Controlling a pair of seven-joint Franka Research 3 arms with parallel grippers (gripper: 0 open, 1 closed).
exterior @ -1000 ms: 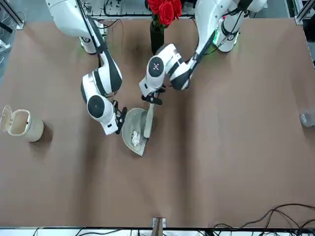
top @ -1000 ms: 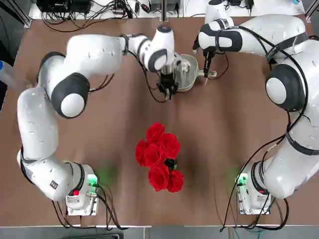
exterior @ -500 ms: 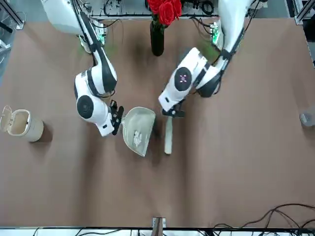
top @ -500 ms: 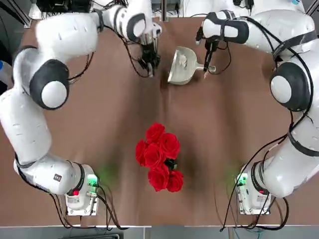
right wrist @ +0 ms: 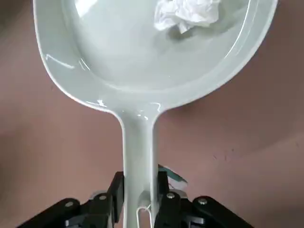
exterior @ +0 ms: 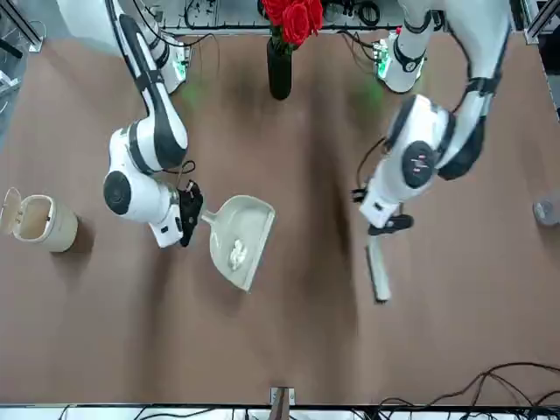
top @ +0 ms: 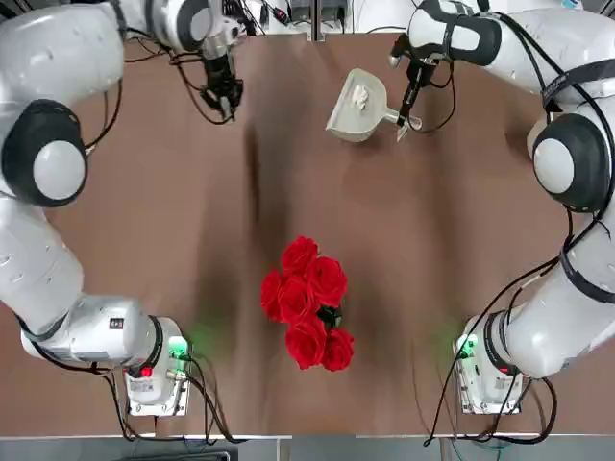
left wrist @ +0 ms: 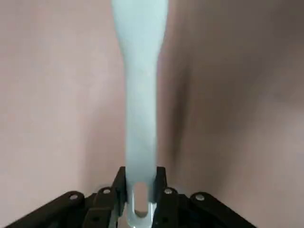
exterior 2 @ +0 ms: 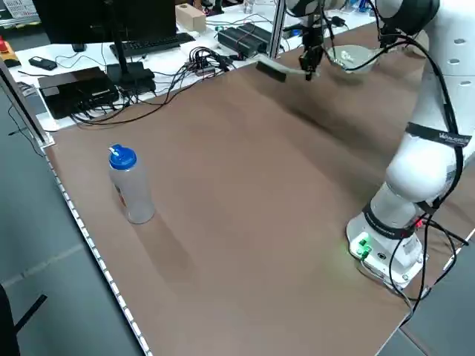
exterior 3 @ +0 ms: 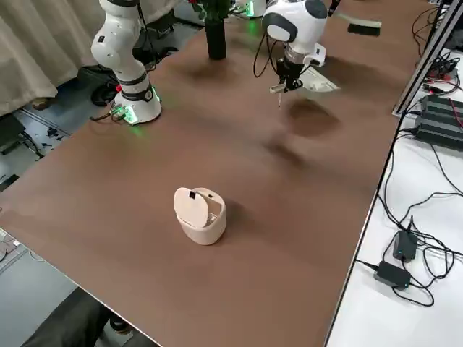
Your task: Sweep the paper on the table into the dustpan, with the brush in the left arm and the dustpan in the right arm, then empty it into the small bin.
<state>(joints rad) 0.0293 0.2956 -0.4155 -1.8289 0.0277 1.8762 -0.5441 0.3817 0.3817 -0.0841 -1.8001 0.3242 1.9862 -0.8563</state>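
Brown and matte, the table [top: 461, 221] spreads beneath both arms, with red roses [top: 306, 307] near its middle in the top view. The left end effector [top: 228, 108] is now farther to the robot's left than half a second ago, well apart from the dustpan [top: 351, 120]. Off to the right, the right end effector [top: 404, 117] grasps the pan's handle; the paper ball [top: 360, 96] lies inside. A small label [top: 116, 324] on the left arm is probably printed, but it is too small to read.

From the front, the brush [exterior: 378, 273] hangs from the left end effector, and the gap between it and the dustpan has widened. The pan has turned slightly since the earlier frame, the paper still in it. On the robot's right side stands the small bin [exterior: 51, 225], its lid swung outward; a dark vase [exterior: 280, 72] holds the roses.

The left side view shows the brush's dark bristles above the far part of the table, and a blue-capped bottle [exterior 2: 131, 185] upright on it.

From the right side, the bin's lid is tilted, leaving its opening partly uncovered.

The left wrist view shows the end effector clenched on the brush's pale handle.

In the right wrist view, the end effector clasps the dustpan's handle, with the crumpled white paper resting in the pan.
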